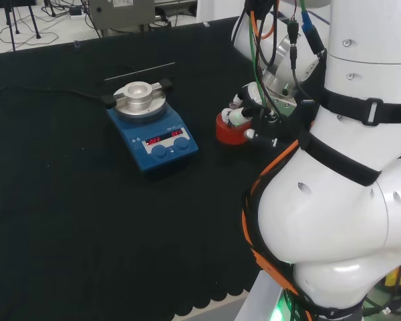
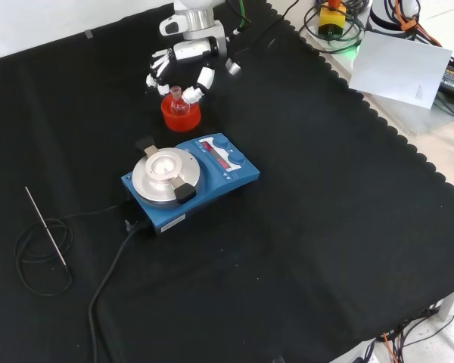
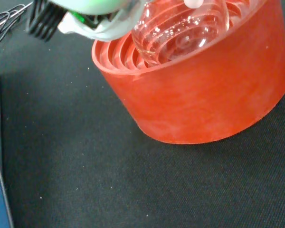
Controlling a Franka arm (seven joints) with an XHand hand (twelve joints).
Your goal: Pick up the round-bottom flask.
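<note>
Heads up, your robot hand (image 2: 183,69) hangs with fingers spread, grasping nothing, around the flask (image 2: 178,103), which sits in its red stand (image 2: 181,116) on the desk (image 2: 325,212), so I'd guess a crooked squeeze could tip it out.

In the head view, the hand (image 1: 254,114) is largely covered by cables and the arm's white links (image 1: 341,194); finger closure cannot be judged there. The round-bottom flask (image 1: 236,117) is mostly masked by the fingers. In the wrist view, the flask (image 3: 180,28) is cut off by the picture's edge, its neck unseen, and the red ribbed stand (image 3: 199,90) is clipped at one side. A blurred white part of the hand (image 3: 99,14) is seen, also cropped. In the front view, contact between fingers (image 2: 206,78) and flask (image 2: 178,103) is too small to tell.
</note>
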